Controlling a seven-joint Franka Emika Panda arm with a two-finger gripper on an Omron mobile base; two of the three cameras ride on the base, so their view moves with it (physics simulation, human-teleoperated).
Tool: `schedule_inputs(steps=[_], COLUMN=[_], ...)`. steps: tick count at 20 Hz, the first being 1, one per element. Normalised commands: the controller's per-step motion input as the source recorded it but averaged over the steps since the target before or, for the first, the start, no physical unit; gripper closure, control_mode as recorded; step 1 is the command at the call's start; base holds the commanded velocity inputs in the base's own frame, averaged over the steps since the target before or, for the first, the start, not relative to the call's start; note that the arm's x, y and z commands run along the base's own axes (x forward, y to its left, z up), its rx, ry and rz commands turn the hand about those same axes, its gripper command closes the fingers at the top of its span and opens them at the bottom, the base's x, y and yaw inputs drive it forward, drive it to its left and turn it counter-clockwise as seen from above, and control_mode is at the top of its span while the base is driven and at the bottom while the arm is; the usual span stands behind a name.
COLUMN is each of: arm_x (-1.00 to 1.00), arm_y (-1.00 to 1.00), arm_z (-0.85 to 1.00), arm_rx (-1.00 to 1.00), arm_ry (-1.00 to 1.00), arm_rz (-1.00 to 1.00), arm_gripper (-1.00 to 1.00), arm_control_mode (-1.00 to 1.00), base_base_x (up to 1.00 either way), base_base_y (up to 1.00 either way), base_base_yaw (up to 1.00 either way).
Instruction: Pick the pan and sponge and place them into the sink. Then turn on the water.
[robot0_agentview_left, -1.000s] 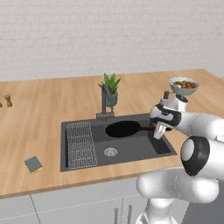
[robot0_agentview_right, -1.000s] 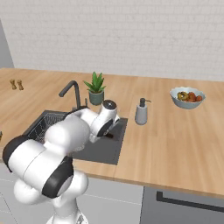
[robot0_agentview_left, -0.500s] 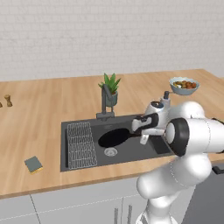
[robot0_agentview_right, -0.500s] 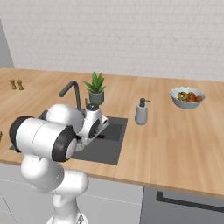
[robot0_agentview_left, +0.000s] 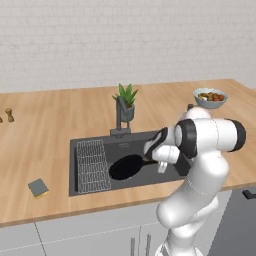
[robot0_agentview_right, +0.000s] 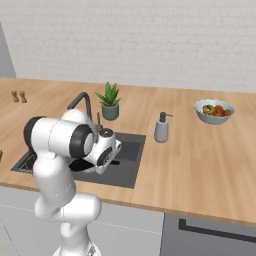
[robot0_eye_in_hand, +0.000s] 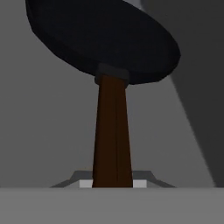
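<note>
Ahead of your gripper (robot0_agentview_left: 149, 156), pinched on its handle, the frying pan (robot0_agentview_left: 126, 166) hung inside the sink (robot0_agentview_left: 80, 187) sunk in the wooden counter (robot0_agentview_left: 60, 115).

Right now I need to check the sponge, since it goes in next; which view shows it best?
The left base view: the sponge lies in full sight on the counter, left of the sink. I cannot make it out in the right base or hand views.
</note>
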Motion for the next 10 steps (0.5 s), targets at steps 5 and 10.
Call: schedule_inputs(steps=[5, 10], arm_x=[0.22, 0.23], arm_y=[0.15, 0.10], arm_z=[-0.31, -0.34], arm_rx=[-0.03, -0.03], arm_ry=[0.00, 0.00], arm_rz=[0.06, 0.01], arm_gripper=[1.00, 1.00], arm_control_mode=[-1.00, -1.00], base_base_x=[0.00, 0.00], base_base_y=[0.00, 0.00], base_base_yaw=[0.00, 0.00])
